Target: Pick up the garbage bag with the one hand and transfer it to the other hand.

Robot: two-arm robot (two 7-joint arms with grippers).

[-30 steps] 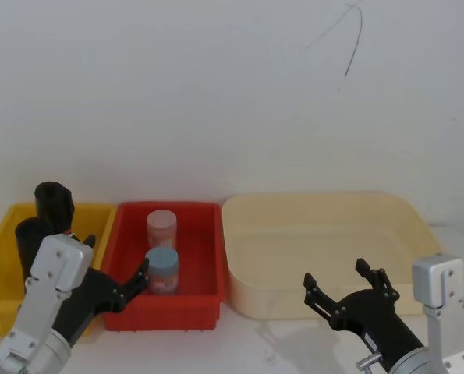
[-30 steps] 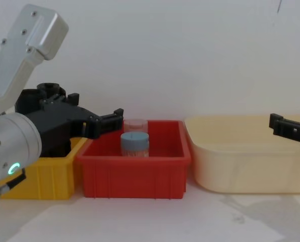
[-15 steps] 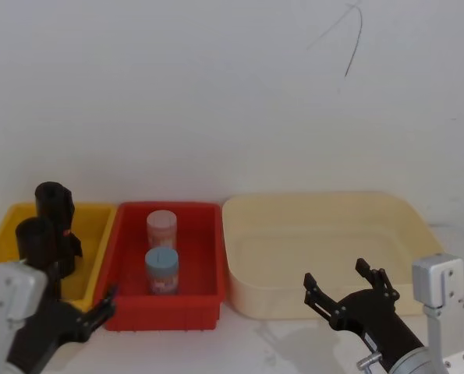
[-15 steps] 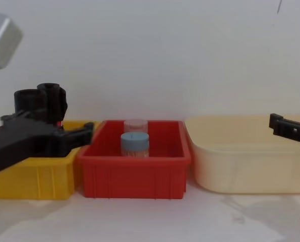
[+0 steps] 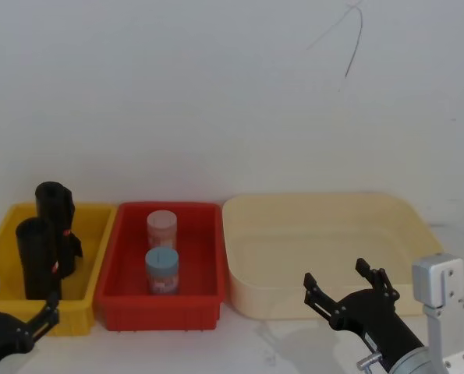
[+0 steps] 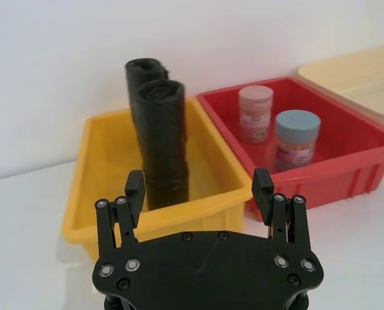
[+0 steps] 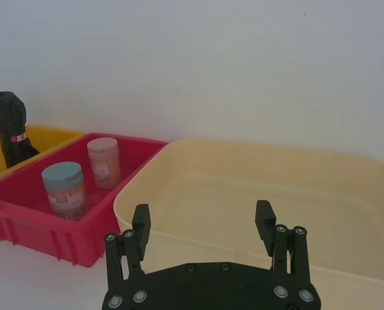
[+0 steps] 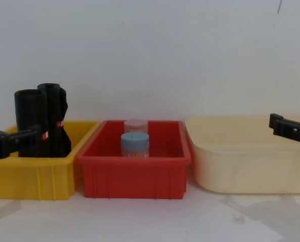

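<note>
The garbage bag (image 5: 35, 257) is standing upright in the near part of the yellow bin (image 5: 93, 251), just in front of a lumpier roll (image 5: 54, 204). The left gripper (image 6: 199, 187) is being held wide open and empty on the bin's near side, and the right gripper (image 5: 337, 276), also open and empty, is being held to the right. The roll is being judged light, firm and slick, so its upper part, above the rim, is being favoured for the hold.

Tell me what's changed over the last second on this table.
The left gripper, jaws open, swung left and down from the red plastic bin to face the yellow plastic bin. Nothing was grasped. The right gripper, the tall black rolled garbage bag and both bins stayed put.
</note>
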